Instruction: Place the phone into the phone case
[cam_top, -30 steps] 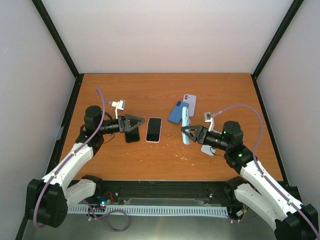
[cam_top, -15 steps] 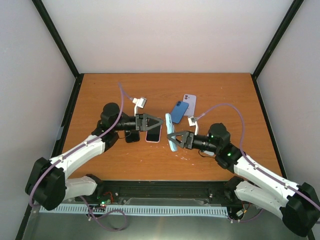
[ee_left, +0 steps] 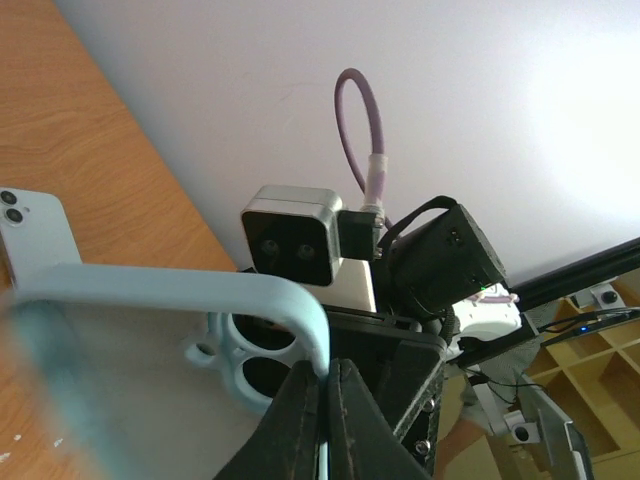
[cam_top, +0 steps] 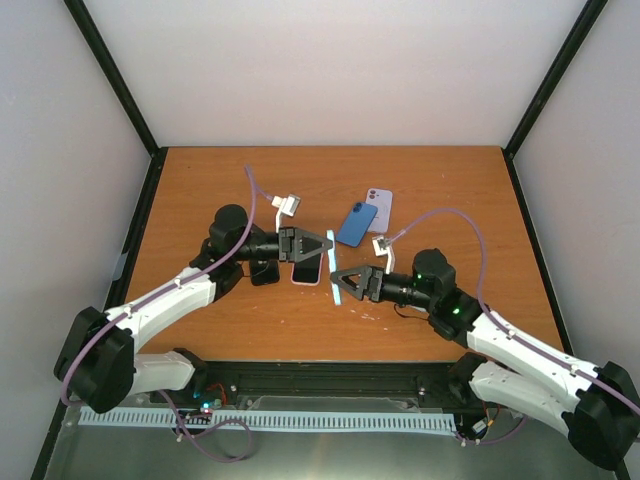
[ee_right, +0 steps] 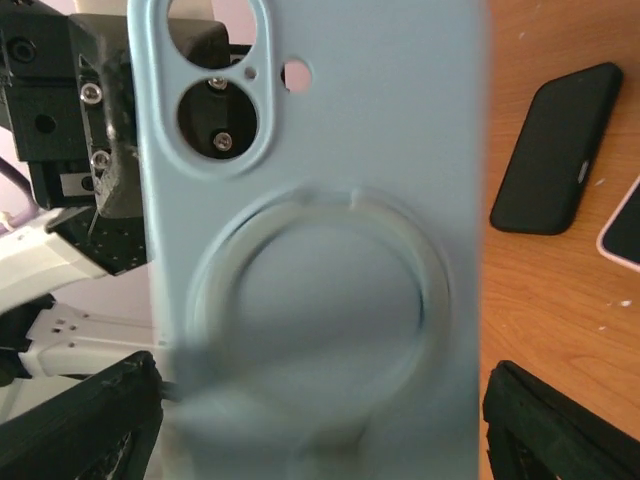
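A light blue phone case point(cam_top: 335, 268) hangs upright above the middle of the table, between my two grippers. My left gripper point(cam_top: 328, 243) is shut on its rim point(ee_left: 300, 310), the jaws point(ee_left: 325, 375) pinching the thin edge near the camera cutout. In the right wrist view the case point(ee_right: 310, 250) fills the space between the fingers of my right gripper point(ee_right: 320, 372), which stand wide at its two long edges; whether they press on it does not show. Just left of the case, a phone with a pink rim point(cam_top: 307, 260) lies screen up on the table.
A black phone point(cam_top: 264, 271) lies left of the pink-rimmed one, under the left arm. A blue phone point(cam_top: 355, 225) and a lavender phone point(cam_top: 378, 208) lie face down further back. Black frame posts and white walls bound the wooden table point(cam_top: 200, 190).
Both arms moved toward the table's middle. The right gripper carried the case leftward, and the left gripper, open before, has shut on the case's rim.
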